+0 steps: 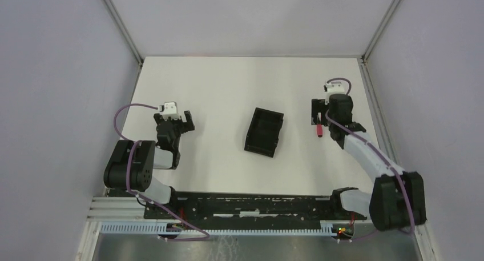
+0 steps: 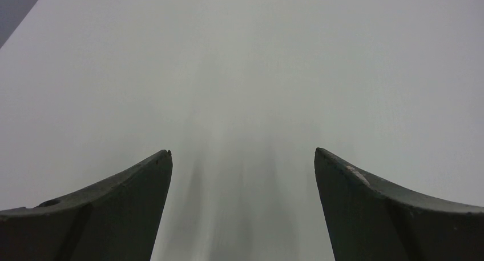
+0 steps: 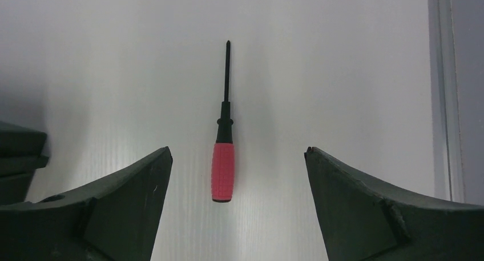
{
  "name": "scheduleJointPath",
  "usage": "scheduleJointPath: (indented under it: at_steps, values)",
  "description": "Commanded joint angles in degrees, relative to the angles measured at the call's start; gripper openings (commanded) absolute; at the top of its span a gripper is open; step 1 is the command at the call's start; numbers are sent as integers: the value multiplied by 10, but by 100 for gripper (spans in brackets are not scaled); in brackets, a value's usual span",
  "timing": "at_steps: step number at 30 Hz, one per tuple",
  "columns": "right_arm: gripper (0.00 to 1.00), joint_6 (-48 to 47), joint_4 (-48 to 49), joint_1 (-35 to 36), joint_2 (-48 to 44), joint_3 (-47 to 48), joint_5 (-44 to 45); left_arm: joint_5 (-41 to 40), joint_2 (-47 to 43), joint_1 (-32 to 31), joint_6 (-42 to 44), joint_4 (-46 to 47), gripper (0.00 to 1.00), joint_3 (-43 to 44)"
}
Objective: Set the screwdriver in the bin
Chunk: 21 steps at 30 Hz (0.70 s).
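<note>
**Q:** How far along are you?

**A:** Hardly started. The screwdriver (image 3: 224, 129) lies flat on the table (image 1: 228, 84), in line with the gap of my right gripper (image 3: 238, 151) and touching neither finger. That gripper is spread wide and holds nothing.

**Q:** And the bin (image 1: 249, 140)?

**A:** It sits mid-table with nothing in it, between my two arms. The screwdriver is well off to its right.

**Q:** Your left gripper (image 2: 242, 151)?

**A:** Also spread apart and bare, with only tabletop in front of it. I judge it has no part in this.

**Q:** So what's left?

**A:** Nearly everything, by my reckoning. I have to lower over the red handle, close on it, lift it, carry it left to the bin and let go inside.
</note>
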Motion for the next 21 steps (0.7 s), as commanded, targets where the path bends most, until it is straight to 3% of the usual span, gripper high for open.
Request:
scheduleJointPath:
  at_steps: [1, 8, 12, 14, 16, 20, 21]
  values:
    - [92, -33, -178, -1, 147, 130, 45, -2, 2, -2, 9, 30, 100, 3]
    - [85, -57, -214, -9, 280, 202, 36, -2, 3, -2, 9, 29, 100, 3]
    - [72, -59, -200, -18, 324, 205, -21, -2, 2, -2, 9, 30, 100, 3]
    - [61, -60, -198, -21, 347, 208, -39, -1, 3, -2, 10, 30, 100, 3]
    - [43, -64, -201, -24, 363, 216, -50, -1, 2, -2, 9, 30, 100, 3]
    - [0, -73, -250, -28, 369, 269, -57, -1, 3, -2, 9, 30, 100, 3]
    - [0, -76, -274, -28, 368, 296, -59, -1, 2, -2, 10, 30, 100, 3]
